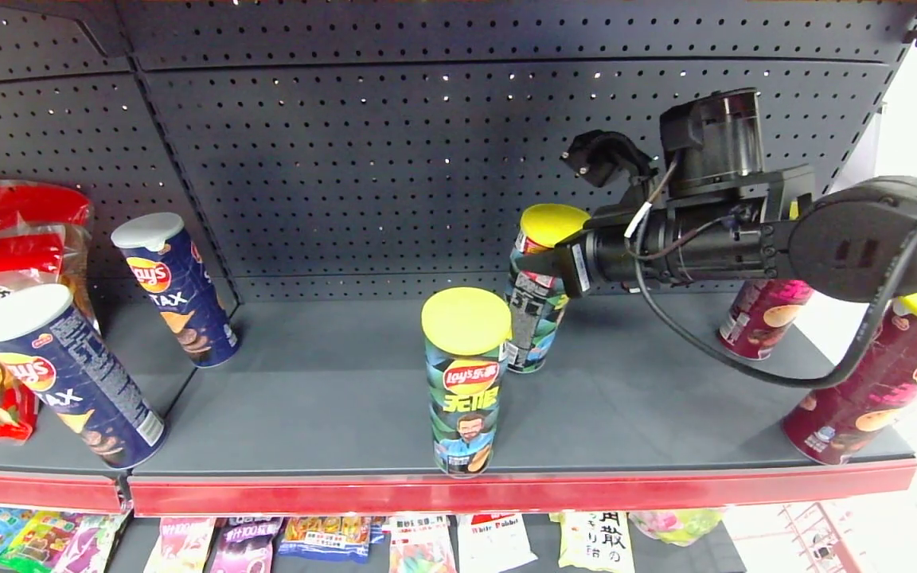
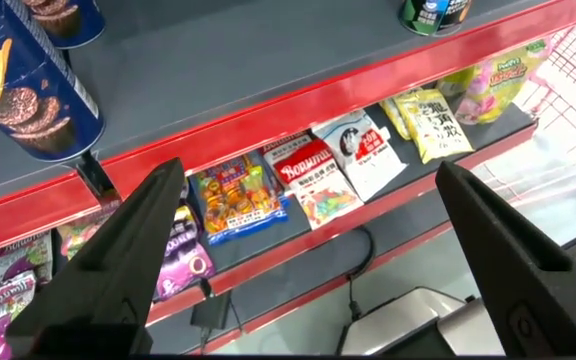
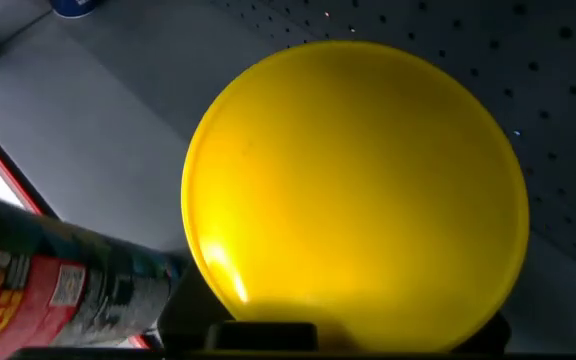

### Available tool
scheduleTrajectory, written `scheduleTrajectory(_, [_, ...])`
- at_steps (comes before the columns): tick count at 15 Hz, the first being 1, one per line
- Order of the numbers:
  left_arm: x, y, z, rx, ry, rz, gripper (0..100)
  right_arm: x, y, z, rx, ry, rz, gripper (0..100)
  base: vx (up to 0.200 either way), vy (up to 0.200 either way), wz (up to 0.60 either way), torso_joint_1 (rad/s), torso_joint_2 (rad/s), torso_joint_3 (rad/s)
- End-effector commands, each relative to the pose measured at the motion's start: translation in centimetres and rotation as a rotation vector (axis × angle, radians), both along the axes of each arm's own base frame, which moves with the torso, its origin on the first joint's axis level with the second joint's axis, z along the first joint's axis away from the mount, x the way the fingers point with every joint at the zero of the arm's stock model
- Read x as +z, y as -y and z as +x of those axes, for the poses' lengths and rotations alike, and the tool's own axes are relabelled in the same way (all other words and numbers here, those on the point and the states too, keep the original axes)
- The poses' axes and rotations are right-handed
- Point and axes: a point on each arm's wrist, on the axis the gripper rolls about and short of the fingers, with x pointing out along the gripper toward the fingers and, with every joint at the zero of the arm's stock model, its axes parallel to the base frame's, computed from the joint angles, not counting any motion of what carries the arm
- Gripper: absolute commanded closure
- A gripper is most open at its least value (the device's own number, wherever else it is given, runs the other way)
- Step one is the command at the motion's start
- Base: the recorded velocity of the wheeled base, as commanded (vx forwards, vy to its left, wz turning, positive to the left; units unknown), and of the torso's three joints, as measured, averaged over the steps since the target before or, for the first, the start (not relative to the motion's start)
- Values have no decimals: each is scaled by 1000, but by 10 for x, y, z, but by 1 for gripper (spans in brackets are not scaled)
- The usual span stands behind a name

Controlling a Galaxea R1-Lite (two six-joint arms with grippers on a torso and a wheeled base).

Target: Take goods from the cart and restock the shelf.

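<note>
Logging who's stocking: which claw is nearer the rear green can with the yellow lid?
Right. The right claw grips the rear green can; the left claw is open, out before the shelf's red edge, far from it.

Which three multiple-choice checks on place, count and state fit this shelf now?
1. Where is the yellow-lidded green cardboard can held by the right gripper?
A. lower shelf
B. behind the front green can, near the grey pegboard
C. on the floor
2. How many white-lidded dark blue cans are on the shelf?
A. one
B. two
C. four
3. The left gripper is:
A. open, empty
B. shut on a bag
C. shut on a can
Key: 1B, it is rearward of the front can; 2B, both at left; 3A, fingers spread, nothing between.
</note>
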Motion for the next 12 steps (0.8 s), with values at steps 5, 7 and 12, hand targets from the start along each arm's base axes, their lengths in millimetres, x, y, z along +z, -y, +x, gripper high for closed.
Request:
scheduleTrajectory(5, [-1, 0, 0, 2, 0, -1, 0, -7, -23, 12, 36, 0, -1, 100, 0, 0, 0, 0, 0, 0])
scheduleTrajectory(7, [-1, 0, 0, 16, 2, 2, 0, -9, -31, 11, 53, -1, -3, 100, 0, 0, 0, 0, 0, 0])
scheduleTrajectory(12, [-1, -1, -1, 19, 4, 2, 0, -14, -38, 13, 65, -5, -9, 100, 0, 0, 0, 0, 0, 0])
